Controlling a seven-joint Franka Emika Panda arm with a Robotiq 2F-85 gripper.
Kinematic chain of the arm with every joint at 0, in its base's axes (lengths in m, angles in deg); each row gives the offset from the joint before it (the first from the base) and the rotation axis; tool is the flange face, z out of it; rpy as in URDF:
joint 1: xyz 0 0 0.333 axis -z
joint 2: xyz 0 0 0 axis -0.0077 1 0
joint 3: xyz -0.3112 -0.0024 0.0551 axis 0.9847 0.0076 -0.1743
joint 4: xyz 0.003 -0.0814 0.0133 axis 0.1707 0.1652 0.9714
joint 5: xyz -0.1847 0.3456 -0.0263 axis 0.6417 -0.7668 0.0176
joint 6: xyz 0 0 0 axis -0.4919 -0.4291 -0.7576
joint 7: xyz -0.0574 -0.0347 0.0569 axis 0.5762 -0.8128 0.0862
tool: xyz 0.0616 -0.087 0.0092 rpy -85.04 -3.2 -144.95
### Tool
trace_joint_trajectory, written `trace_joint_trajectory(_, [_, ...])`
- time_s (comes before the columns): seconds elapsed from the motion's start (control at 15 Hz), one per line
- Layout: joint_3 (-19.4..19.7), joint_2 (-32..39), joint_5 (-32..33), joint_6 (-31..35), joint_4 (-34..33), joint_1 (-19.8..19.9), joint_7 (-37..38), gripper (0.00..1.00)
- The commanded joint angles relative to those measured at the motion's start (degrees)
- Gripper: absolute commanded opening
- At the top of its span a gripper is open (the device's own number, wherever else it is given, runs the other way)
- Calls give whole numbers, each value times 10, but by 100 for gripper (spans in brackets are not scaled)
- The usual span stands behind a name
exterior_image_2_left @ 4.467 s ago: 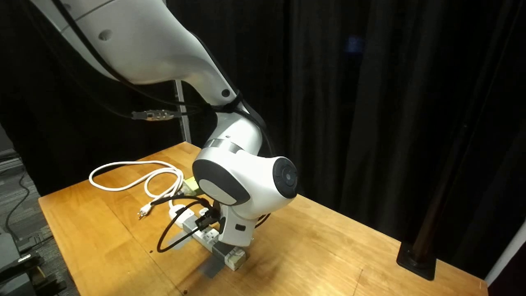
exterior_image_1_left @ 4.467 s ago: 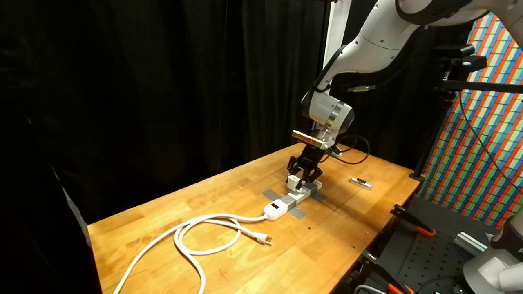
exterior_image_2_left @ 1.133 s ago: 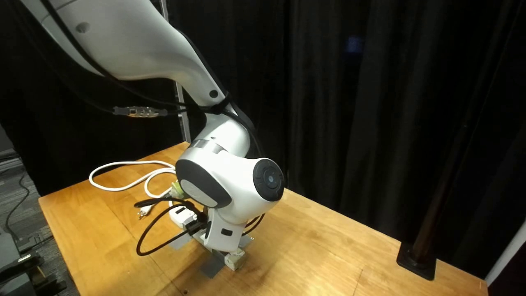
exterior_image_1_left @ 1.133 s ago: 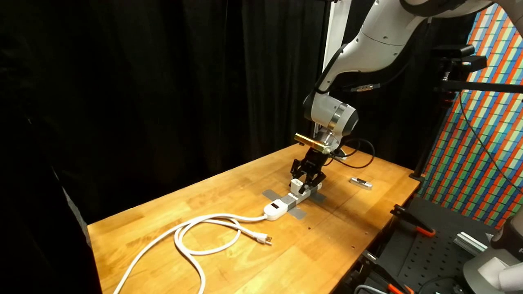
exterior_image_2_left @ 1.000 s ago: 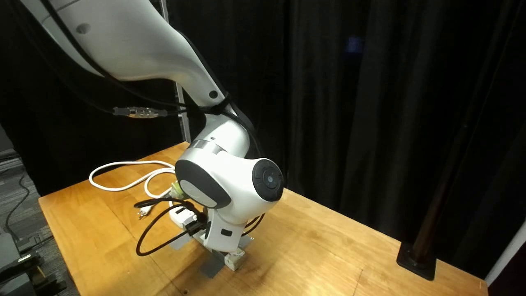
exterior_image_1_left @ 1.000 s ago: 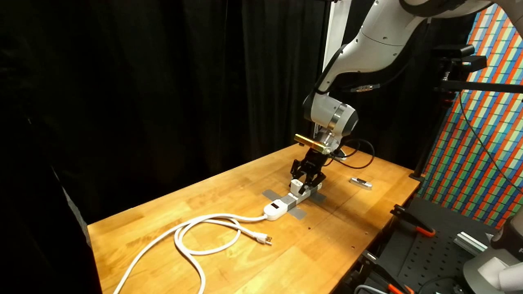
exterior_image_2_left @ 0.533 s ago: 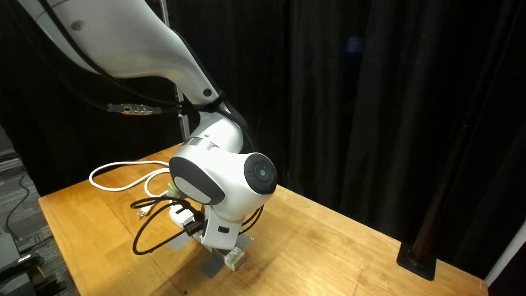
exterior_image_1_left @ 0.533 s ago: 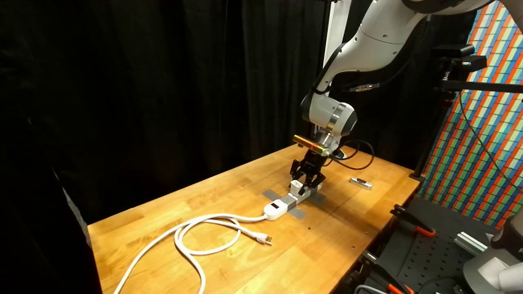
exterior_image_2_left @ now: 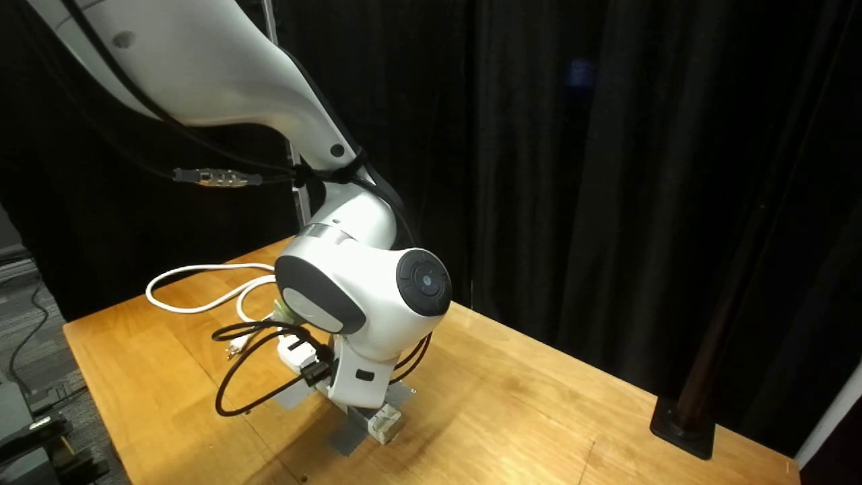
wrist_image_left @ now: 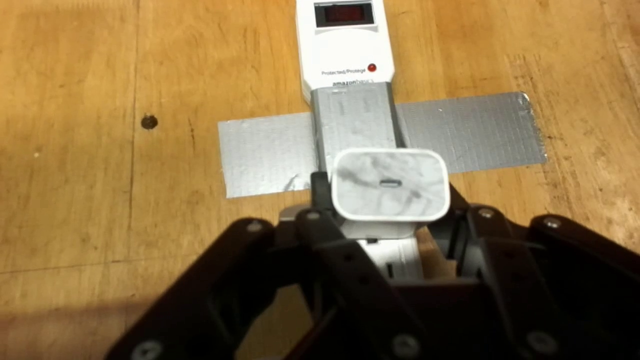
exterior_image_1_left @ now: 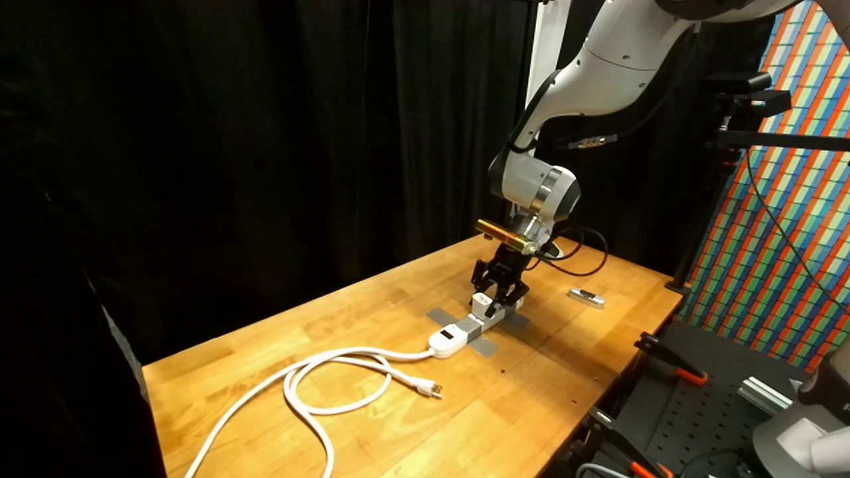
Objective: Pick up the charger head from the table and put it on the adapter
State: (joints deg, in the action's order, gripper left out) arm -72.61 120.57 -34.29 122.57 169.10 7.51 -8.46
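The charger head is a small white block with a grey marbled top and a port slot; it also shows in the wrist view. It stands upright over the adapter, the white power strip, and appears to rest on its sockets; whether its prongs are in a socket is hidden. My gripper has one black finger at each side of the charger head and looks shut on it, as the wrist view shows. In an exterior view the arm hides the charger head, while the adapter's end shows.
Grey tape holds the adapter to the wooden table. A coiled white cable ends in a plug. A small silver object lies beyond the gripper. Clamps sit at the table edge. A black stand is at a far corner.
Since 4.5 s ago the charger head has come down onto the adapter with the gripper. In the last second the arm has shifted only slightly; the fingers look unchanged.
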Motion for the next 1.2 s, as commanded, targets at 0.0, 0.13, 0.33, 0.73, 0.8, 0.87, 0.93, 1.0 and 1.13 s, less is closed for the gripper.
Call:
trace_joint_trajectory(0.0, [21,62,0,73,-4,-17,5,73])
trace_joint_trajectory(0.13, [18,83,-8,116,-14,-14,10,86])
trace_joint_trajectory(0.33, [12,82,-15,115,-20,-12,10,100])
trace_joint_trajectory(0.73, [6,24,-17,145,-1,-20,-14,100])
trace_joint_trajectory(0.8, [9,5,-10,154,8,-26,-14,100])
trace_joint_trajectory(0.87, [9,-9,-7,166,13,-30,-17,100])
trace_joint_trajectory(0.93, [9,-25,-3,181,19,-34,-24,100])
trace_joint_trajectory(1.0, [12,-40,9,189,27,-40,-21,100])
trace_joint_trajectory(1.13, [25,-68,56,194,50,-59,3,100])
